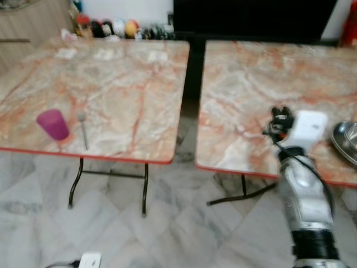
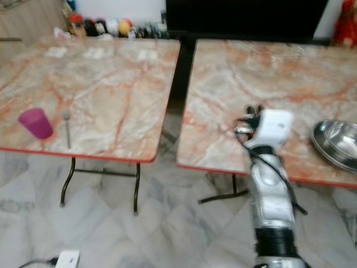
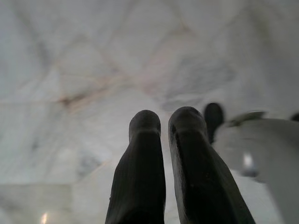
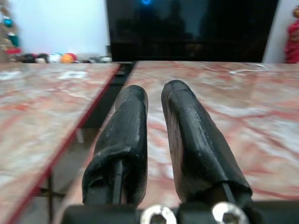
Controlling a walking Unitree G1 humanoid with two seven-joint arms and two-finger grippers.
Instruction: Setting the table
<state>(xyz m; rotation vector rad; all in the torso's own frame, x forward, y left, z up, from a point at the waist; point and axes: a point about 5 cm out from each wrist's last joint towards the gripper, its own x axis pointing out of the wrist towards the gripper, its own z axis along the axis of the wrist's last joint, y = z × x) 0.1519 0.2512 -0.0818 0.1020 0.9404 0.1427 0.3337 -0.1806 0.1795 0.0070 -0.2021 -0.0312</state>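
Floor, nearest: pale marbled tiles; the left arm's white wrist housing point(image 1: 89, 260) with its cable hangs above them.

Left gripper point(image 3: 163, 126): hangs idle over the floor tiles, its two black fingers nearly together with a thin gap between them, holding nothing.

Right arm point(image 1: 304, 195): silver, raised from the lower right, forearm running up and forward to a white wrist housing. Right gripper point(image 1: 280, 118): level above the front part of the right table point(image 1: 262, 84), fingers pointing toward the far edge, close together with a narrow slit between them, empty.

Left table point(image 1: 111, 95), front edge: a purple cup point(image 1: 53, 124) stands upright near the middle; just beside it, to the right, a metal utensil point(image 1: 83, 129), apparently a fork, lies with its handle toward the front edge. Cup and utensil are apart.

Right table, right edge near the front: a steel bowl point(image 2: 337, 142), partly cut off by the frame, well apart from the right gripper.

Left table, far edge: a few pale, blurred items point(image 1: 106, 54), not identifiable.

Beyond the tables: a row of small coloured objects point(image 1: 111, 28) against the wall, and a dark TV screen behind the right table.

Step in hand, as judged: one place looks partly laid on the left table, and the right gripper is between pickups. The steel bowl seems the likely next item; that calls for swinging the gripper right, opening the fingers wide and closing on the rim.
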